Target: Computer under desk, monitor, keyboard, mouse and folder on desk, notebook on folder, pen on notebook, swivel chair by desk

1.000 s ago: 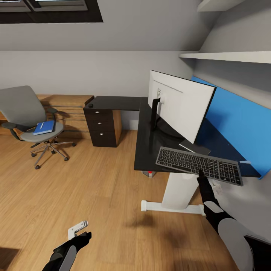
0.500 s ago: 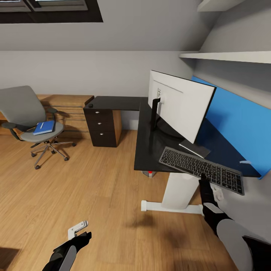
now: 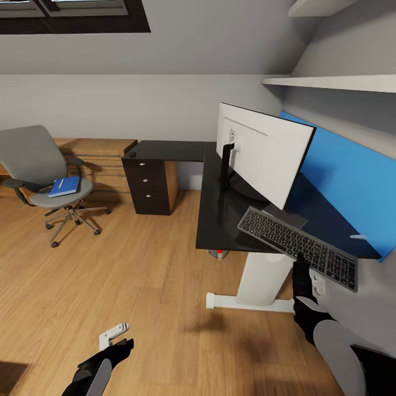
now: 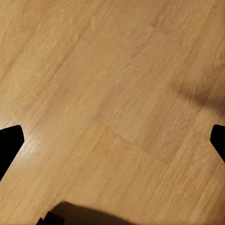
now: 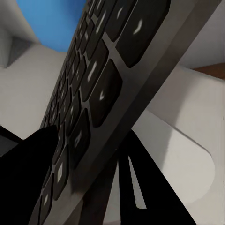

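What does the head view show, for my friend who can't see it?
The right gripper holds a tilted keyboard over the black desk, beside the monitor. Far left, a blue folder lies on the chair.

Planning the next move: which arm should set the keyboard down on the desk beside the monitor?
Right. The right gripper already holds the keyboard at the desk edge near the monitor; the left gripper hangs over floor.
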Motion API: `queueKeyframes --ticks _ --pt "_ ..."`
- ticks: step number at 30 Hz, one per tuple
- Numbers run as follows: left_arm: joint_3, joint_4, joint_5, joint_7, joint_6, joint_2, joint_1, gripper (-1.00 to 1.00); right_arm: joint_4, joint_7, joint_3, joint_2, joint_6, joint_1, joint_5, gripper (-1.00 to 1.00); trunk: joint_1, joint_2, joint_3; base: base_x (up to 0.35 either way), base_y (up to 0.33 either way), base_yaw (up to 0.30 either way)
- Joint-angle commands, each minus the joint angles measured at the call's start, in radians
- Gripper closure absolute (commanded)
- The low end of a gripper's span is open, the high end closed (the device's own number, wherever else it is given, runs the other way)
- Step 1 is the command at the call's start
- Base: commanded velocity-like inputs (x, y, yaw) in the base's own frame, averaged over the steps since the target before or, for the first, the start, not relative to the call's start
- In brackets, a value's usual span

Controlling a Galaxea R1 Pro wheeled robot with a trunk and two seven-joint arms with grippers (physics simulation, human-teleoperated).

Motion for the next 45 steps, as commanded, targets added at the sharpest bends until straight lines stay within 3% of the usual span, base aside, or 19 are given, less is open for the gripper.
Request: queueKeyframes --ticks 1,28,34,45 --pt "0.001 -0.002 0.011 0.006 0.004 -0.001 0.000 -1.00 0.004 -0.074 -0.030 0.000 0.007 -0.001 -0.007 1.00 0.000 0.000 -0.001 0.000 0.000 0.000" --pt "-0.003 -0.002 0.011 0.006 0.003 -0.002 0.000 -1.00 0.003 -0.075 -0.029 0.001 0.000 -0.001 -0.007 1.00 0.000 0.000 -0.001 0.000 0.067 0.000" --pt "-0.004 0.000 0.011 0.006 0.003 -0.004 0.000 -1.00 0.003 -0.076 -0.026 0.001 -0.108 -0.001 -0.005 1.00 0.000 0.000 -0.001 0.000 0.000 0.000" --pt "-0.006 0.015 0.010 0.005 0.003 -0.003 0.000 -1.00 0.003 -0.075 -0.026 0.008 -0.128 -0.001 -0.004 1.00 0.000 0.000 -0.001 0.000 0.000 0.000"
